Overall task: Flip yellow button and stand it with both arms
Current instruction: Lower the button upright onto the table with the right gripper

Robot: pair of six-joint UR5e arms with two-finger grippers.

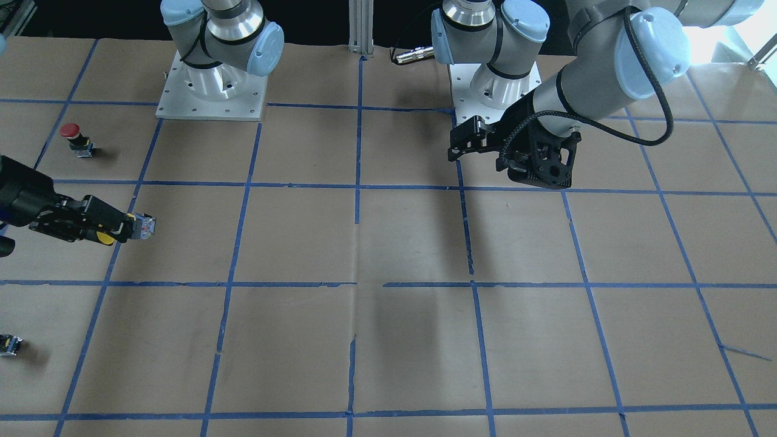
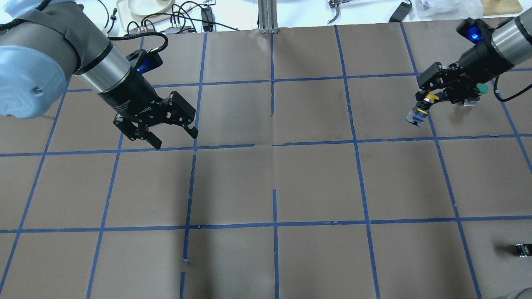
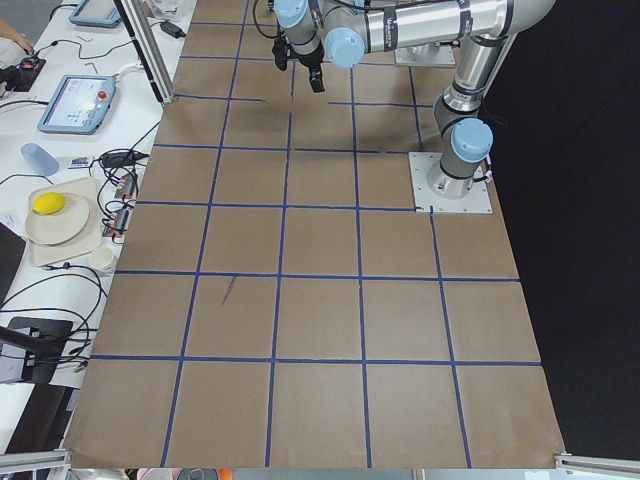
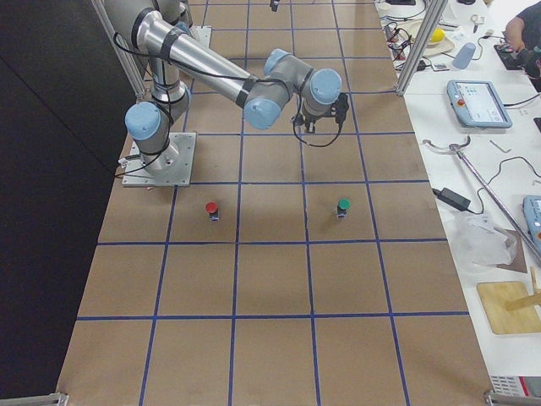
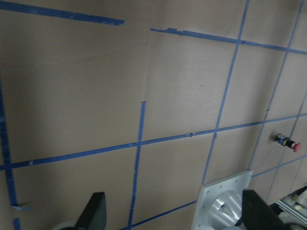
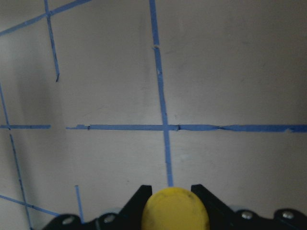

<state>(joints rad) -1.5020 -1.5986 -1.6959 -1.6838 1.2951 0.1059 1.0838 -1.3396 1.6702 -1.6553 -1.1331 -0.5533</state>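
"What's the right gripper (image 2: pixel 424 103) doing?"
"Pinching the yellow button (image 2: pixel 416 116), contact block pointing outward, over the tabletop's (image 2: pixel 316 182) right side."
"And the left gripper (image 2: pixel 175 139)?"
"Spread wide, over toward the left edge."

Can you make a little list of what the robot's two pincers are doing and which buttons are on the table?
Right pincer: shut on the yellow button, cap toward the wrist, grey block sticking out
Left pincer: open, holding nothing
Red button: standing cap up on the table
Green button: standing cap up
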